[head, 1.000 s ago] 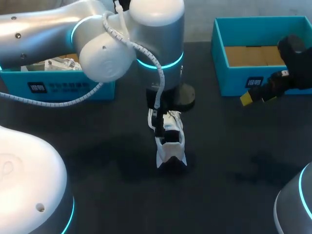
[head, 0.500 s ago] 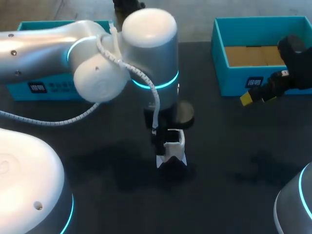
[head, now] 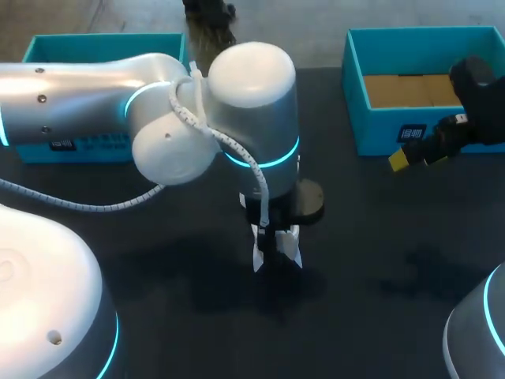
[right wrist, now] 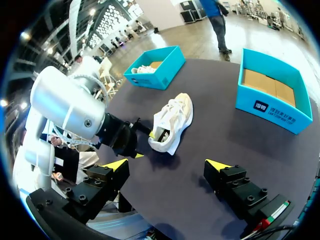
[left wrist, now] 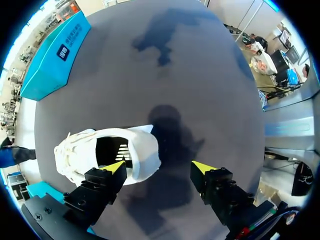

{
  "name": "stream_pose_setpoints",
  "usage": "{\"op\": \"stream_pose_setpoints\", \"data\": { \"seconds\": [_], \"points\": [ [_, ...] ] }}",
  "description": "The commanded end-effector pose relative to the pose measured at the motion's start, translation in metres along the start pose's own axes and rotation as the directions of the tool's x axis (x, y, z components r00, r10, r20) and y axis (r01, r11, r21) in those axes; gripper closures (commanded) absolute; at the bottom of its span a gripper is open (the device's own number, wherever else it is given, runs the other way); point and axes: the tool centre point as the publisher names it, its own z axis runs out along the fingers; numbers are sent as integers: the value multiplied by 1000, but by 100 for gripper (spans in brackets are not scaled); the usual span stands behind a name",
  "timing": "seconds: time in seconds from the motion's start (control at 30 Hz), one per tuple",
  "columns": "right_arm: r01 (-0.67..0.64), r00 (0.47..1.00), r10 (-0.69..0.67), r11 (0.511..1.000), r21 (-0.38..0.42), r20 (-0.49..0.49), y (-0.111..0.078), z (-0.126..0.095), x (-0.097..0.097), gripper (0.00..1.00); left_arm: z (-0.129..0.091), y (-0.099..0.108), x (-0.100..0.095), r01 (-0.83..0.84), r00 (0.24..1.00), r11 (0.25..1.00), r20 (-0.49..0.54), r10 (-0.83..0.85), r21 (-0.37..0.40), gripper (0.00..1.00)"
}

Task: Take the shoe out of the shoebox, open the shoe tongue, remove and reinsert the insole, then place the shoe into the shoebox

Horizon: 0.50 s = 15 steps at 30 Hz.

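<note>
A white shoe [left wrist: 95,150] stands on its sole on the dark table [left wrist: 165,70], its opening facing my left gripper [left wrist: 160,168]. That gripper is open: one yellow fingertip [left wrist: 116,167] sits at the shoe's heel opening, the other stands well clear over bare table. In the head view my left arm [head: 252,103] covers most of the shoe [head: 278,251] at the table's middle. My right gripper [right wrist: 167,165] is open and empty, off beside the right-hand blue shoebox [head: 422,83]. The right wrist view shows the shoe [right wrist: 172,122] ahead of it.
The empty blue shoebox [right wrist: 272,95] has brown cardboard at its bottom. A second blue box [head: 99,55] stands at the back left; in the right wrist view this box [right wrist: 155,67] holds another white shoe. Bare table lies in front of the shoe.
My left arm has swung toward the table's front and come down over the shoe, hiding more of it and uncovering the left box. The right arm has kept still.
</note>
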Motion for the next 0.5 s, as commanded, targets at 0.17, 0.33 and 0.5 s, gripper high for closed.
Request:
{"op": "stream_pose_setpoints", "data": {
  "seconds": [0.17, 0.33, 0.5],
  "points": [
    [0, 1000, 0, 1000, 5, 0, 2, 1, 0, 0, 23, -11, -4, 4, 1000, 1000, -1, -4, -18, 24],
    [0, 1000, 0, 1000, 5, 0, 2, 1, 0, 0, 34, -8, -5, 24, 1000, 999, 0, -24, -24, 22],
    [0, 1000, 0, 1000, 5, 0, 2, 1, 0, 0, 46, -10, -3, 24, 1000, 999, 5, -23, -36, 18]
  ]
}}
